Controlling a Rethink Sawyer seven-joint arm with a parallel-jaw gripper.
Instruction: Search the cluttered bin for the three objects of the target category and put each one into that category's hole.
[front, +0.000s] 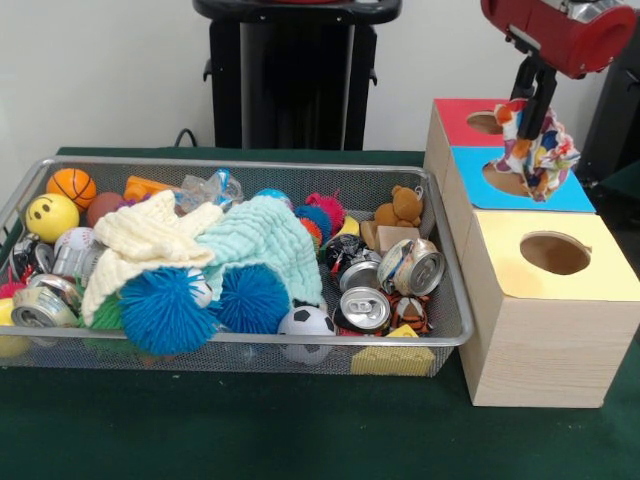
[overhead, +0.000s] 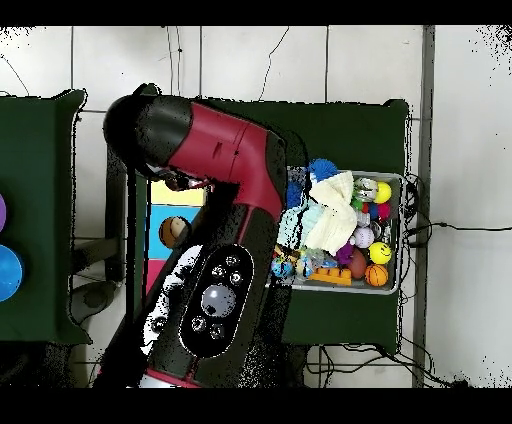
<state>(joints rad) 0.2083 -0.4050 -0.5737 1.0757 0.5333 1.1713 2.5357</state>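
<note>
My gripper (front: 533, 128) hangs from the red arm at the upper right and is shut on a fabric bundle (front: 543, 152) patched white, pink, blue and yellow. The bundle dangles over the blue-faced box (front: 478, 168), in front of its hole, with the red-faced box (front: 455, 115) behind. The yellow-faced box (front: 600, 272) stands nearer the camera, and its round dark hole (front: 555, 253) is uncovered. The wire mesh bin (front: 250, 166) lies to the left, full of clutter. Two other fabric bundles show clearly in it. In the overhead view the arm (overhead: 215, 200) hides the gripper.
The bin holds spiky blue balls (front: 165, 310), cream and mint cloths (front: 255, 245), crushed cans (front: 365, 305), a brown teddy bear (front: 402, 207), a soccer ball (front: 306, 325), a yellow smiley ball (front: 51, 217) and a small basketball (front: 72, 186). The bin also shows in the overhead view (overhead: 401, 180).
</note>
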